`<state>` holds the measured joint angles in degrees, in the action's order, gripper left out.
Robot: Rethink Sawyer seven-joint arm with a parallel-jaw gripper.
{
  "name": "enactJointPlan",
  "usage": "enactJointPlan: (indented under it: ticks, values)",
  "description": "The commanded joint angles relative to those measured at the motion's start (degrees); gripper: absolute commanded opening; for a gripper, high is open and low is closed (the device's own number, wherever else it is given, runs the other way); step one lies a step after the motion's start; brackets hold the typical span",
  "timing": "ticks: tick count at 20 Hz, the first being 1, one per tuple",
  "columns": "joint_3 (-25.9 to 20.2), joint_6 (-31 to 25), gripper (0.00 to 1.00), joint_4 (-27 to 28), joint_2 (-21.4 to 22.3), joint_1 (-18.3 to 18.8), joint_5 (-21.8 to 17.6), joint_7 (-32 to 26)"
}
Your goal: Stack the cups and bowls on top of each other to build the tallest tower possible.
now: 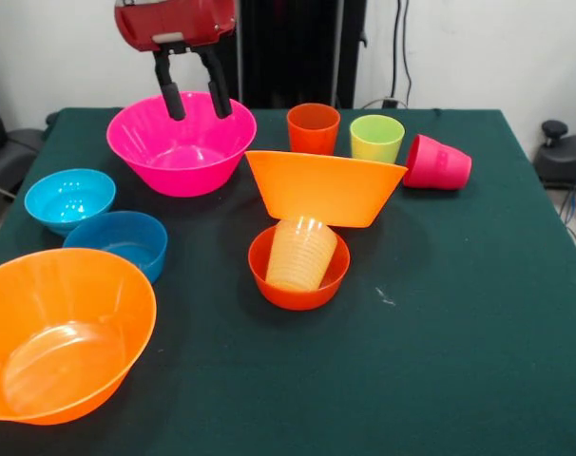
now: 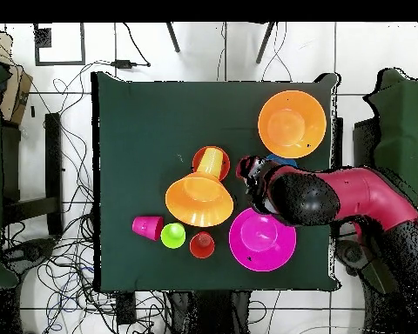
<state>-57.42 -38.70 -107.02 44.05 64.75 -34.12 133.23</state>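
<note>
Nearest my front camera sits a large orange bowl point(image 1: 65, 332), upright at the worktop's point(image 1: 459, 332) near left corner, but I read the scene from the tool point(image 1: 194, 97) outward. The tool hangs spread fairly wide and empty, its two dark fingers point(image 1: 173, 100) pointing down short of the near rim of the magenta bowl point(image 1: 182, 142), which stands upright toward the worktop's far left. I judge the step in hand to be a rim grasp on that bowl: to do it well I would bring one finger inside the wall and one outside, close squarely on the rim, and lift straight up so the bowl does not swing. Just off the magenta bowl's near left stand the light blue bowl point(image 1: 69, 199) and the darker blue bowl point(image 1: 117, 242), touching or nearly so. Toward the middle, the second large orange bowl point(image 1: 326, 188) rests tilted, leaning on the small red-orange bowl point(image 1: 298, 268), which holds the ribbed pale yellow cup point(image 1: 300, 252) tipped on its side. Along the far edge stand the orange cup point(image 1: 313, 128) and the lime green cup point(image 1: 376, 139), both upright, with the red-pink cup point(image 1: 437, 163) on its side beside them. No real tower is built yet.
</note>
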Motion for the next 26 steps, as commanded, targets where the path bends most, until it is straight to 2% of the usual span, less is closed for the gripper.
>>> enactJointPlan:
  ticks: [1, 4, 6, 13, 17, 23, 26]
  values:
    - [8.8, -17.7, 1.0, 4.8, 5.2, -9.3, -3.0, -7.0]
    - [9.3, -16.9, 1.0, 4.6, 4.5, -8.9, -3.2, -8.3]
    - [9.9, -15.5, 1.0, 4.2, 2.3, -8.9, -3.8, -8.8]
    - [10.6, -8.7, 1.0, 0.9, -2.9, -9.8, -5.0, -7.0]
    - [11.5, -6.6, 1.0, 3.7, -5.2, -10.7, -8.1, -8.4]
    - [14.0, -2.7, 1.0, 7.1, -9.0, -13.4, -12.3, -6.8]
    - [14.2, -2.7, 1.0, 7.4, -9.8, -14.3, -12.0, -6.5]
